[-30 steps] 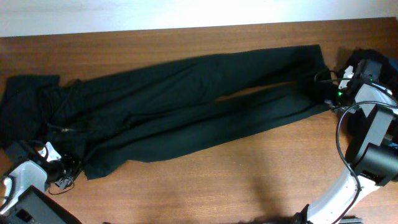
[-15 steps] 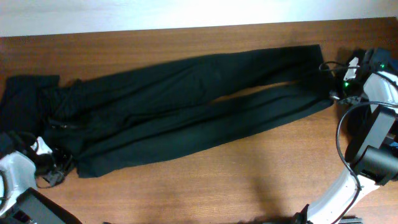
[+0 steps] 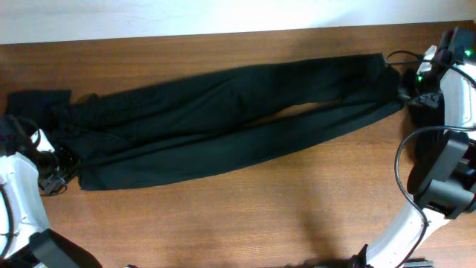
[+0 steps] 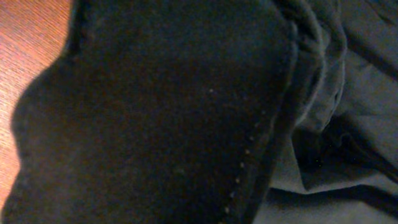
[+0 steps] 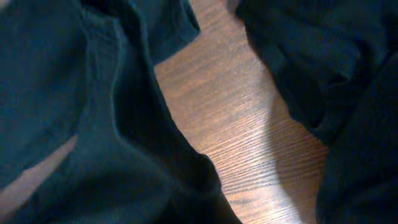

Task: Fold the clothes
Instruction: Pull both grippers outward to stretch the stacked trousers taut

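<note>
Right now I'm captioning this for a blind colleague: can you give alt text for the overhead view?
Long black trousers lie stretched nearly flat across a wooden table, waist at the left, legs running right. The left tool sits at the waist end and the right tool at the cuffs.

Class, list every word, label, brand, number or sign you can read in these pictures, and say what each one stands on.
No text can be read in any view.
The black trousers show no tag or print, only a row of pale stitch dots.
The wooden table bears no writing.
The white right arm shows a green light but no legible lettering.
</note>
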Controlling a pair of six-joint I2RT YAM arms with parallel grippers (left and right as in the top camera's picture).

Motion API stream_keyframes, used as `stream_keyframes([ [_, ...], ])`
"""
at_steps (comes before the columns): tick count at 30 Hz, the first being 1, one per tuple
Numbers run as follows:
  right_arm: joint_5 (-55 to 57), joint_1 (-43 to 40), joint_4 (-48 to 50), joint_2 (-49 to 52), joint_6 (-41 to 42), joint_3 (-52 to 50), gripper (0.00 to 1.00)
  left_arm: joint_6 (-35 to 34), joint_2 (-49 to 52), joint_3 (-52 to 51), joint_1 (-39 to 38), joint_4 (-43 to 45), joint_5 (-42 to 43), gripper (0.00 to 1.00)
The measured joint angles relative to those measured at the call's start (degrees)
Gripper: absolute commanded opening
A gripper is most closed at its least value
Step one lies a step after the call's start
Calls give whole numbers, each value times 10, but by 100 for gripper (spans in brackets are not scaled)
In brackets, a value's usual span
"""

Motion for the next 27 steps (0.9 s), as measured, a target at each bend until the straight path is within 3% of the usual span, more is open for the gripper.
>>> stream_keyframes([
  [19, 15, 10, -8, 0, 88, 37, 4, -7, 9, 53, -7, 30, -9, 1],
  [27, 20, 12, -12, 0, 106, 44, 4, -11, 73, 84, -17, 28, -9, 1],
])
